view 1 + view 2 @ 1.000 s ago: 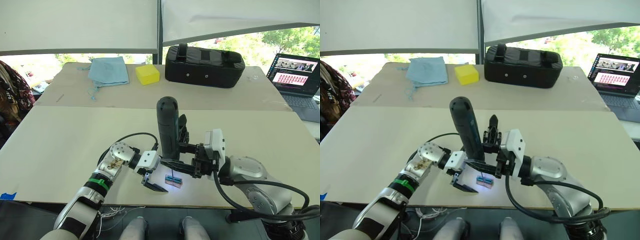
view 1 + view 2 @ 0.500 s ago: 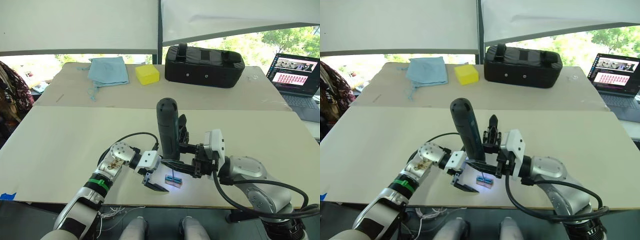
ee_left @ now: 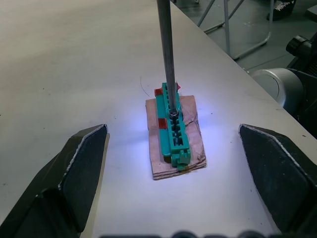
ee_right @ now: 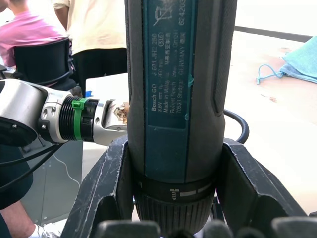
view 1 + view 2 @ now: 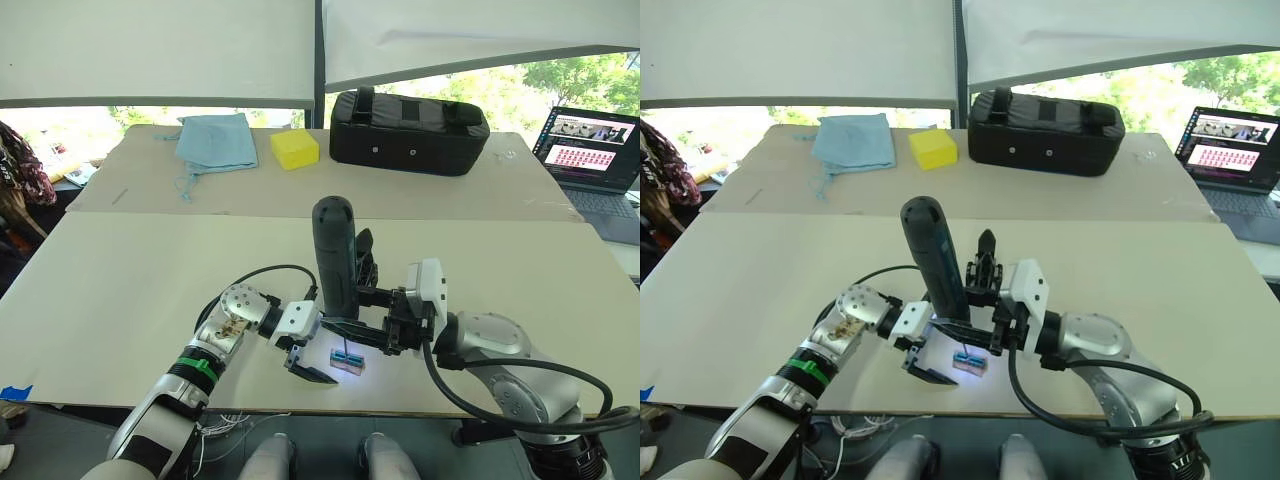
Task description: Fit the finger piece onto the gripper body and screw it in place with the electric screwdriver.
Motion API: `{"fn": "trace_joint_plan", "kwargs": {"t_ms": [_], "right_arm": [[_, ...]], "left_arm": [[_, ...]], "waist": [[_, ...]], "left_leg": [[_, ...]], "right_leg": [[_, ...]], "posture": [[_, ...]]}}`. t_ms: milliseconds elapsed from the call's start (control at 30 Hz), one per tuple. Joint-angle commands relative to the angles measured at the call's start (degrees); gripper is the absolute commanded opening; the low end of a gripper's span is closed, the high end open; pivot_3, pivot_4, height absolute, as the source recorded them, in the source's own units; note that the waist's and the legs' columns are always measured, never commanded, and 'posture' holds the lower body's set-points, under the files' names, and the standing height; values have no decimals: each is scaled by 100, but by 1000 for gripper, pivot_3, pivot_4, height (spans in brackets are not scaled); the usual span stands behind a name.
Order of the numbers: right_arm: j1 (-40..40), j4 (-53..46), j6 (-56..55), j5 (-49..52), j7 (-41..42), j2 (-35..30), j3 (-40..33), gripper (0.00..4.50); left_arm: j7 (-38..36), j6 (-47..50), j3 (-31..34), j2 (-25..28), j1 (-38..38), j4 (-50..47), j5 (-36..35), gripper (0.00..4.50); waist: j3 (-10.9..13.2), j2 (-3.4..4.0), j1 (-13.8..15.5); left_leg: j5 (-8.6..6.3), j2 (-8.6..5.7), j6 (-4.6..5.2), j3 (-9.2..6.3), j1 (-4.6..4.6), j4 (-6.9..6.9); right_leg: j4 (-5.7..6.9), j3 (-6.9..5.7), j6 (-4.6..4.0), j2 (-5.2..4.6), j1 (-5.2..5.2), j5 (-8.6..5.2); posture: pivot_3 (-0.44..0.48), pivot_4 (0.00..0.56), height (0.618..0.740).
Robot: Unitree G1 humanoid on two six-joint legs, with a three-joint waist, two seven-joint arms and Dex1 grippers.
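My right gripper (image 5: 352,330) is shut on the electric screwdriver (image 5: 335,262), a thick dark cylinder held upright near the table's front edge. Its thin metal bit (image 3: 166,54) points down, its tip resting in a green slotted holder (image 3: 172,124) that lies on a small brown card, lit by the tool's white light. My left gripper (image 5: 312,368) is open just left of the holder, with its fingers (image 3: 84,158) standing on either side of it and apart from it. The gripper body (image 5: 985,265) stands right behind the screwdriver, its pointed black finger up. The finger piece is in view.
A large black case (image 5: 408,132), a yellow block (image 5: 295,148) and a blue cloth (image 5: 217,140) lie at the far side of the table. A laptop (image 5: 590,155) sits at the far right. The front edge (image 5: 300,408) is close below the holder. People (image 4: 29,44) are beyond the table.
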Motion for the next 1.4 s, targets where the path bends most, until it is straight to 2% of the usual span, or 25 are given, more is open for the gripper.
{"fn": "trace_joint_plan", "kwargs": {"t_ms": [33, 400, 567, 800, 1000, 1200, 1400], "right_arm": [[-107, -151, -209, 71, 26, 41, -58, 1915], [-347, -618, 62, 449, -233, 16, -350, 1915], [-562, -882, 317, 814, -546, -69, -587, 1915], [-563, -1069, 562, 1194, -1005, -378, -1164, 1915], [-353, -1284, 705, 1576, -1530, -628, -1793, 1915], [-351, -1303, 654, 1463, -1879, -588, -1645, 1915], [-254, -1253, 570, 1310, -2150, -441, -1539, 1915]], "left_arm": [[23, -19, -3, -7, -17, -130, -6, 4500], [192, 234, 181, 140, 78, -257, -112, 4500], [365, 969, 508, 412, 313, -699, -416, 4500], [1122, 1819, 981, 511, 521, -1319, -621, 4500], [2613, 2041, 1108, -102, 477, -1369, -256, 4500], [3619, 2224, 984, -825, 77, -745, 59, 4500], [4436, 1710, 809, -1351, -283, 239, 593, 4500]], "waist": [[0, 0, 0], [0, 0, -4], [0, 0, -20], [0, 0, 17], [0, 0, 38], [0, 0, 36], [0, -1, 29]], "left_leg": [[0, 0, 0, 0, 0, 0], [0, 1, 0, 0, -1, 0], [0, 12, 0, -1, -1, -2], [0, 10, 0, 0, -1, -1], [0, 8, 0, 0, -2, -1], [0, 0, 0, 1, -1, -1], [0, -7, 0, 5, -2, -1]], "right_leg": [[0, 0, 0, 0, 0, 0], [0, 0, 0, 0, -1, 0], [2, 1, -1, 4, -6, 0], [-1, 1, 0, 0, -1, 1], [-2, 1, 0, -3, 0, 1], [0, 1, 1, -2, -1, 1], [-2, 2, 2, -4, 0, 2]], "posture": [[0, 150, 740], [0, 150, 740], [0, 150, 740], [0, 150, 740], [0, 150, 740], [0, 150, 740], [0, 150, 740]]}}
